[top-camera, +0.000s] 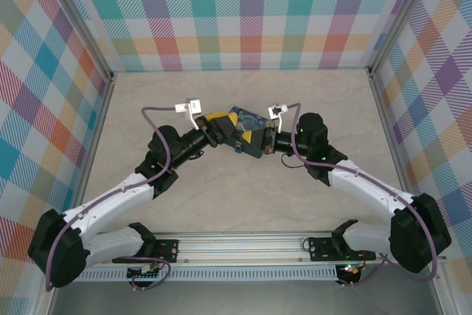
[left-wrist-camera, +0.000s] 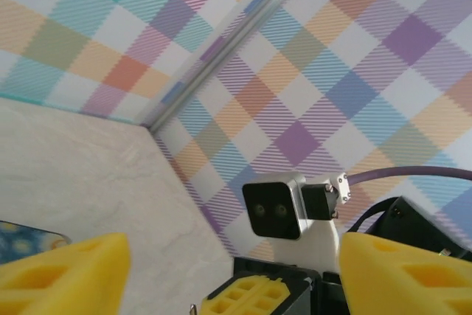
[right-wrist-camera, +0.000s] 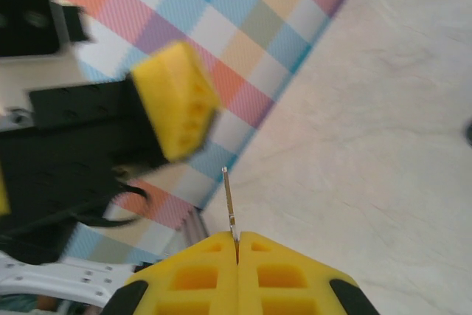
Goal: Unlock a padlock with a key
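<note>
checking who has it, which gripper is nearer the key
Right. The right gripper is shut on the key, which sticks out of its grip. The left gripper stands open opposite, one finger near the key's tip but apart from it.

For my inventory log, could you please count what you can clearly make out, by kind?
End effectors: 2 (left end effector, right end effector)
Tin box: 1
Key: 1
Total: 4

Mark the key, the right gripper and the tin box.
key [right-wrist-camera: 229, 201], right wrist view, mid-shaft
right gripper [right-wrist-camera: 237, 247], right wrist view, seam between shut fingertips
tin box [left-wrist-camera: 29, 238], left wrist view, painted lid edge
</note>
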